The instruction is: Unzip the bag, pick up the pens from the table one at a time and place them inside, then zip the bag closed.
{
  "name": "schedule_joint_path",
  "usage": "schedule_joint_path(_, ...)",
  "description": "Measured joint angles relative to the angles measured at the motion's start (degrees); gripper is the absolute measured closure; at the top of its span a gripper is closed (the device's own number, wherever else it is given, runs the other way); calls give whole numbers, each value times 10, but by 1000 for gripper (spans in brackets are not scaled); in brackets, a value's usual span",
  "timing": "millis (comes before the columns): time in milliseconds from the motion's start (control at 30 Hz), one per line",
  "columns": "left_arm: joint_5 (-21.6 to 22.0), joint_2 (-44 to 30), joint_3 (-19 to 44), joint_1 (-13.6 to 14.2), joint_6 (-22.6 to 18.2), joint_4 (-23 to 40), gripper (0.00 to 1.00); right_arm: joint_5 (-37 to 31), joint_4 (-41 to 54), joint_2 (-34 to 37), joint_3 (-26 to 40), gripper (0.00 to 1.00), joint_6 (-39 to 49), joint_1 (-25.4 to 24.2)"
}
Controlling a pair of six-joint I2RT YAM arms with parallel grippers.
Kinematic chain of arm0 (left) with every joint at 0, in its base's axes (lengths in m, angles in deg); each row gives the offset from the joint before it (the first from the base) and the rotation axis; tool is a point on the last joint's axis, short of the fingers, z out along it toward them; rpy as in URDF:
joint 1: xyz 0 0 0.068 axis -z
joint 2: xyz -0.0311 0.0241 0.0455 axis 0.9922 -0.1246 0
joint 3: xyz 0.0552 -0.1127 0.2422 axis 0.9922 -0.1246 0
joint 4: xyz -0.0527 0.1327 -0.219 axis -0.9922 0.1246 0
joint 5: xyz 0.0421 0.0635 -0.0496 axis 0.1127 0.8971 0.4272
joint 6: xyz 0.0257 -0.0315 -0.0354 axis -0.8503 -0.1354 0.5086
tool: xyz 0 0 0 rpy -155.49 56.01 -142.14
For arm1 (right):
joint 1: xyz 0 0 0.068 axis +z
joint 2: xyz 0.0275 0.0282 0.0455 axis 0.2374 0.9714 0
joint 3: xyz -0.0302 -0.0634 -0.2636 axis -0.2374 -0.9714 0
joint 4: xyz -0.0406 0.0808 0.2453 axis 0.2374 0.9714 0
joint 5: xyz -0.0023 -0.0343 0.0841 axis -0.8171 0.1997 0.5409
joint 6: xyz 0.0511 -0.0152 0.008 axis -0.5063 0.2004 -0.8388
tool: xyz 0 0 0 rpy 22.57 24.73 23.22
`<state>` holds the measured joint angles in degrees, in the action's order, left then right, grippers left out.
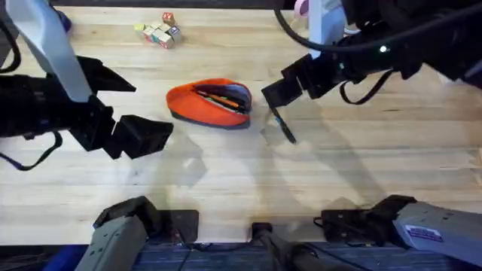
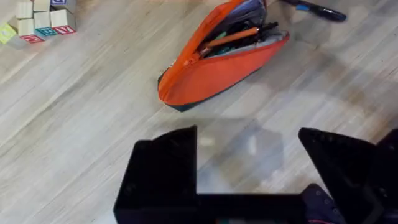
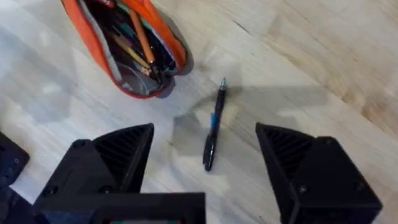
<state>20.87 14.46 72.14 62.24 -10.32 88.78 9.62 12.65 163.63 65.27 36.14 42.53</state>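
The orange bag point(image 1: 211, 102) lies unzipped on the table point(image 1: 339, 173), left of centre. An orange pen point(image 2: 233, 36) and other dark items rest inside it. A black pen point(image 1: 284, 128) with a blue band lies on the wood just right of the bag. My right gripper point(image 1: 275, 94) hovers over this pen. In the right wrist view the pen point(image 3: 213, 127) lies between the open fingers point(image 3: 118, 155), apart from them, with the bag point(image 3: 124, 50) beyond. My left gripper point(image 1: 144, 135) is open and holds nothing, left of the bag point(image 2: 217, 65).
A cluster of small lettered wooden blocks point(image 1: 158, 31) sits at the back left, also seen as blocks point(image 2: 37, 18) in the left wrist view. The arm bases and cables line the front edge. Bare wood lies in front of the bag.
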Motion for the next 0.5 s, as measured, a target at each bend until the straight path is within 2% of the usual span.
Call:
schedule_joint_path(333,0,0,0,0,0,0,8,-4,-98,0,-112,5,-46,0)
schedule_joint_path(500,0,0,0,0,0,0,8,-34,-145,1,-161,5,-61,0)
